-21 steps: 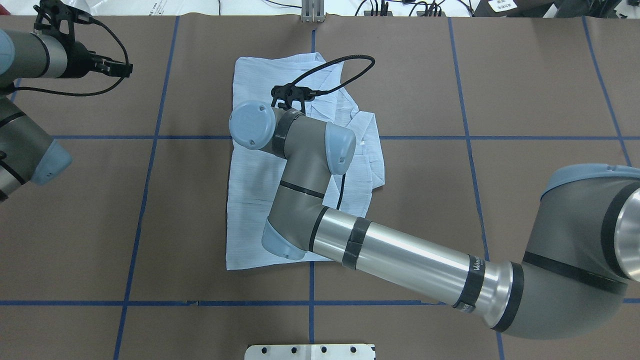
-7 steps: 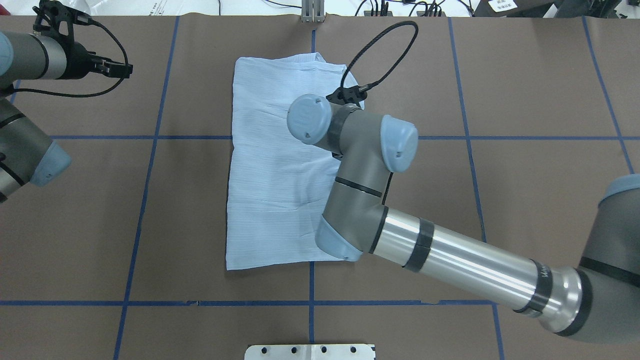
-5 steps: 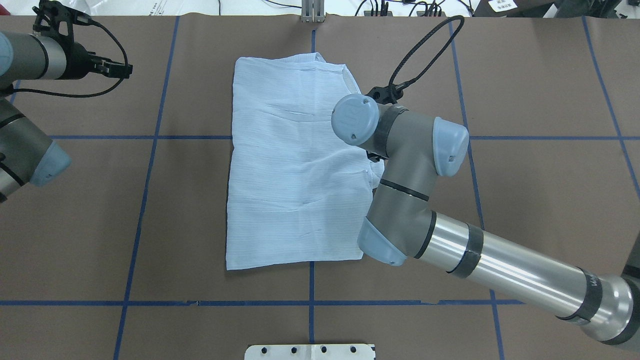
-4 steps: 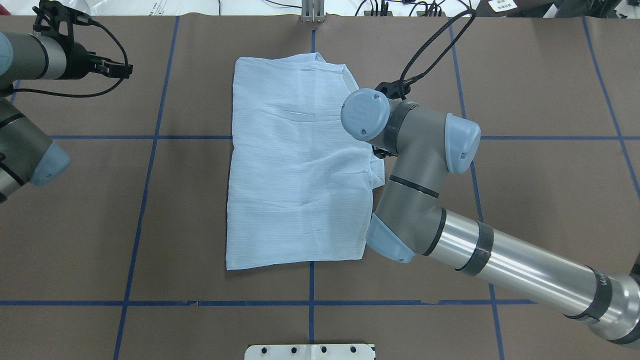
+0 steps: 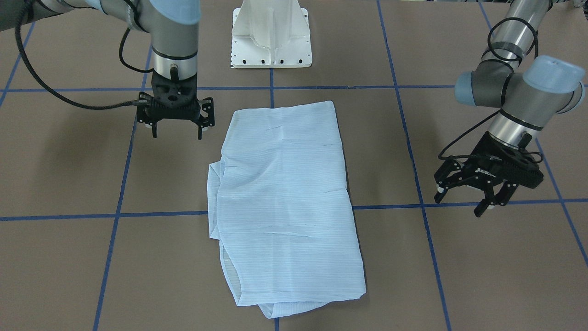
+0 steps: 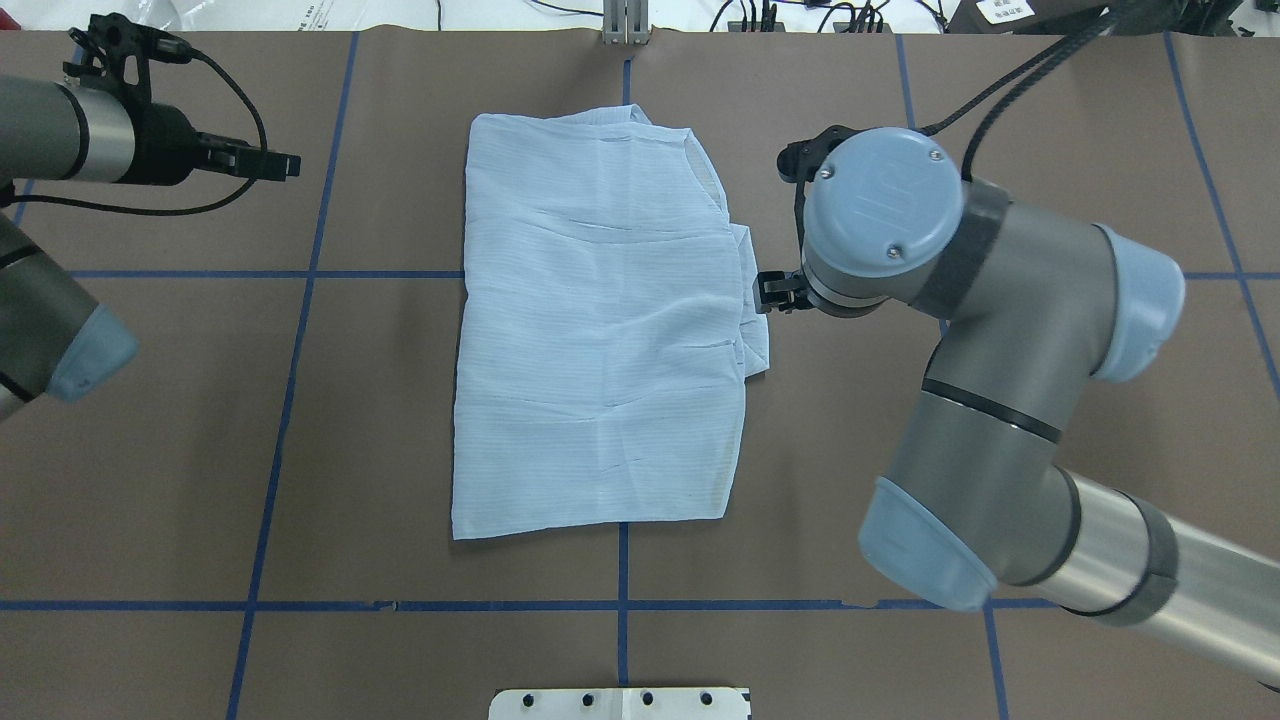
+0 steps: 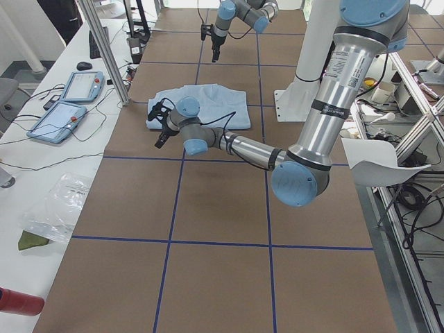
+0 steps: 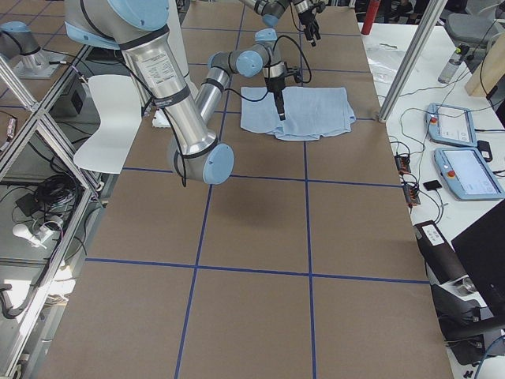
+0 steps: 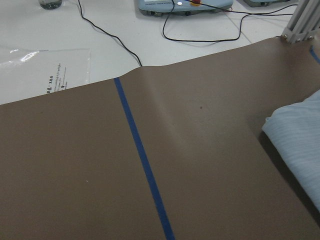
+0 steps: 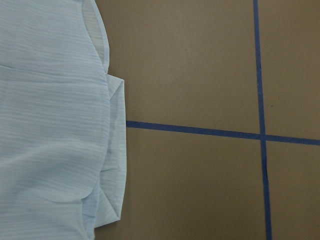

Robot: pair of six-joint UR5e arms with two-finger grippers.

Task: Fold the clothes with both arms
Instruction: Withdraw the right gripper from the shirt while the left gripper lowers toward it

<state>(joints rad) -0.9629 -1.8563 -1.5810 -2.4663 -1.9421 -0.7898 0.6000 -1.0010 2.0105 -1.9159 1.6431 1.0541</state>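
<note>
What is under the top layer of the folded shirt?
Under the top panel of the shirt, a lower fold of the same fabric peeks out on the side toward the right gripper, over the brown table covering. Anything else tucked inside is covered.

The right arm [image 6: 1000, 330] comes in from the robot's right, sharply bent at the elbow, with its wrist turned straight down. The right gripper [image 5: 177, 131] hangs vertical, fingers spread wide. The left arm [image 6: 60, 130] lies far out to the left, and its wrist tilts the left gripper [image 5: 468, 202] downward at a slant, fingers likewise apart
</note>
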